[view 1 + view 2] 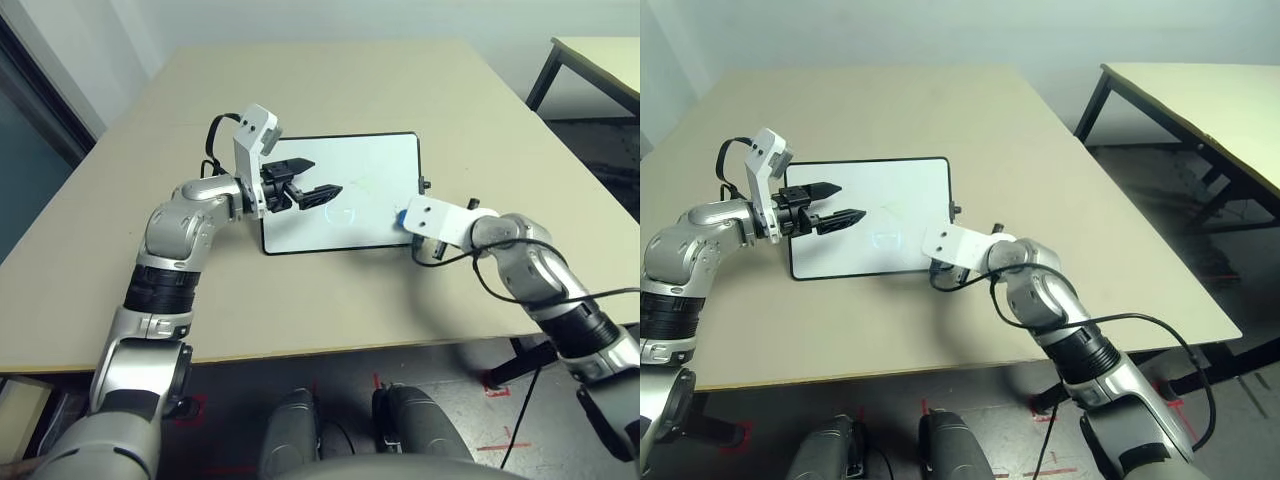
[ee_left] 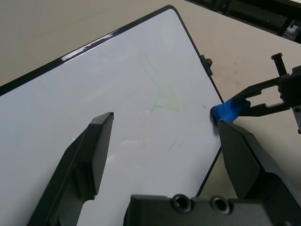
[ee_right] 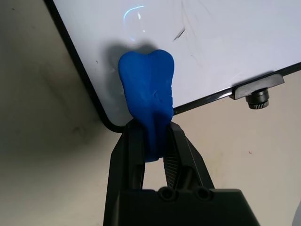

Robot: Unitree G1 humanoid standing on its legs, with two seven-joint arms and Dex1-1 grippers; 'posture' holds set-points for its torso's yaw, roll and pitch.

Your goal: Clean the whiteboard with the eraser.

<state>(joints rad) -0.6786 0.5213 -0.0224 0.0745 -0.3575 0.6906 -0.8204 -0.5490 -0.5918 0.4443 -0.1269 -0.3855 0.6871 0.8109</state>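
- A plain room with a pale wall; a second table stands off to the side. The beige surface carries the work.
- The whiteboard lies flat on it, faint green and grey pen lines left; it looks stiff, smooth and liable to slide.
- The left hand hovers over the board's left half, fingers spread, empty.
- The right hand is pressed together on the eraser, whose free end lies on the board's corner just ahead of the fingertips.
- The eraser narrows where pinched: probably soft and light, best held low.
- The right wrist view shows that squeeze; the head views show little more than a blue speck.
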